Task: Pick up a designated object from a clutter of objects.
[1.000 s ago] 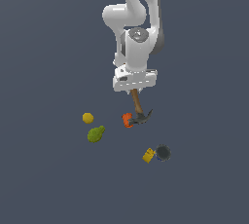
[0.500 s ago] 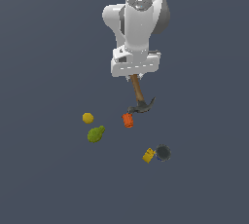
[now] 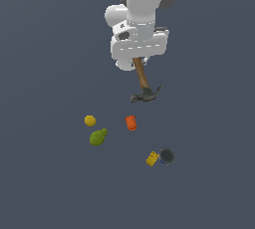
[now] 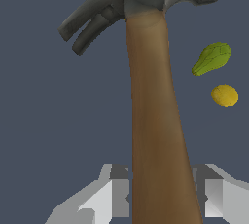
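The claw hammer (image 3: 143, 82) hangs in the air below the arm, brown wooden handle up and dark grey head down, well above the floor. My gripper (image 3: 136, 62) is shut on the upper handle, mostly hidden by the white hand. In the wrist view the hammer (image 4: 153, 106) runs away from the camera, and both grey fingers (image 4: 119, 191) press the handle's sides. Under it lies the clutter: an orange-red cup (image 3: 131, 122), a yellow ball (image 3: 89, 120), a green pear-like lump (image 3: 98, 137), a yellow block (image 3: 152, 159) and a dark round mug (image 3: 167, 156).
The wrist view also catches the green lump (image 4: 211, 58) and the yellow ball (image 4: 224, 95) far beneath the hammer head. Everything rests on a plain dark blue-grey floor (image 3: 50, 183). The white arm (image 3: 144, 4) rises out of the exterior view's top.
The arm has risen with the hammer in its grip. The hammer head has left the floor beside the orange-red cup and now hangs clear above it. The other items have not moved.
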`<move>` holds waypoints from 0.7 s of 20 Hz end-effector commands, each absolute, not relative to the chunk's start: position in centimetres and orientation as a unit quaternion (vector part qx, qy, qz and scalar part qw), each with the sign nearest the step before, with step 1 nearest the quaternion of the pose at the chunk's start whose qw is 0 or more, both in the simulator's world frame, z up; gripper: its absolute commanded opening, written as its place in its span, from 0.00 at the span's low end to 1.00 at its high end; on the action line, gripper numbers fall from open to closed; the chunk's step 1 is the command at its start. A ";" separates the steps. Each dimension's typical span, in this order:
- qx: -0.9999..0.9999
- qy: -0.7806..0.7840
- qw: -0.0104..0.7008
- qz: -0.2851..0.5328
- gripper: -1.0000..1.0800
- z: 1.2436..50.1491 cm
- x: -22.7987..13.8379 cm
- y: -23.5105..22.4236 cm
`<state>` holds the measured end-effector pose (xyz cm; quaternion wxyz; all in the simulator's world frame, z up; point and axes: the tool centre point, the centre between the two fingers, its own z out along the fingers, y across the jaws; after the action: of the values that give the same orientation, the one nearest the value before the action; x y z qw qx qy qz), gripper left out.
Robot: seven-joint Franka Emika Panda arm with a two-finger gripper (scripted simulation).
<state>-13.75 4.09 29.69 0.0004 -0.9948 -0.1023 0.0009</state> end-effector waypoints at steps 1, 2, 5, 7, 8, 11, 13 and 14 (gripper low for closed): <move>-0.995 -0.102 0.000 0.000 0.00 31.8 -13.9 4.0; -0.995 -0.102 0.000 0.000 0.00 32.5 -13.9 4.0; -0.995 -0.102 0.000 0.000 0.00 34.3 -14.0 3.9; -0.995 -0.102 0.000 0.000 0.00 35.3 -14.0 3.9; -0.995 -0.102 0.000 0.000 0.00 35.7 -14.0 3.9; -0.995 -0.102 0.000 0.000 0.00 36.8 -14.0 3.8; -0.995 -0.102 0.000 0.000 0.00 37.3 -14.0 3.8; -0.995 -0.102 0.000 0.000 0.00 37.4 -13.9 3.8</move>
<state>-13.99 3.83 36.94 0.0001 -0.9948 -0.1023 0.0013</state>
